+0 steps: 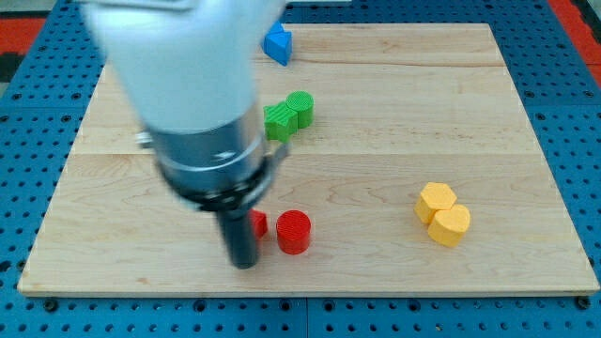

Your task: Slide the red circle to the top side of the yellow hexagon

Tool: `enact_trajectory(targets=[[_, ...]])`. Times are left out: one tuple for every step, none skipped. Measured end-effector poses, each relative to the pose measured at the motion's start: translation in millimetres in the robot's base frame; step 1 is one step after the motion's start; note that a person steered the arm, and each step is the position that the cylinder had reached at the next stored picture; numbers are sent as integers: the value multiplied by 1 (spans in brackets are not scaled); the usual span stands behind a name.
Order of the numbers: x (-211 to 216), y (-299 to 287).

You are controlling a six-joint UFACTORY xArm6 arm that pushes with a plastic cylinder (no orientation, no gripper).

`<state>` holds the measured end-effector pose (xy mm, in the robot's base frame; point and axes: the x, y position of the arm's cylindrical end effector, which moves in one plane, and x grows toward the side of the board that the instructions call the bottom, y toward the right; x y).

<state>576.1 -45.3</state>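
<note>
My tip [244, 263] is moving just left of the red circle [293, 232], lining up a rightward push. The yellow hexagon [436, 202] is lying well right; my tool is a bare rod, with no jaws to open or close.

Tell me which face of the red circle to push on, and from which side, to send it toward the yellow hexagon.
Push on the red circle at its curved wall facing the view's left, driving rightward and slightly up toward the spot above the yellow hexagon. It is round, so aim through its centre or it will roll off line. My tip is already just left of it, beside another red block.
</note>
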Motion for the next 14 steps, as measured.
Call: enact_trajectory(targets=[[-27, 35], [-41, 55], [-23, 73], [4, 88], [-9, 132], [-32, 116], [-54, 118], [-32, 45], [-50, 39], [-73, 46], [-88, 78], [-98, 88], [-98, 120], [-98, 138]])
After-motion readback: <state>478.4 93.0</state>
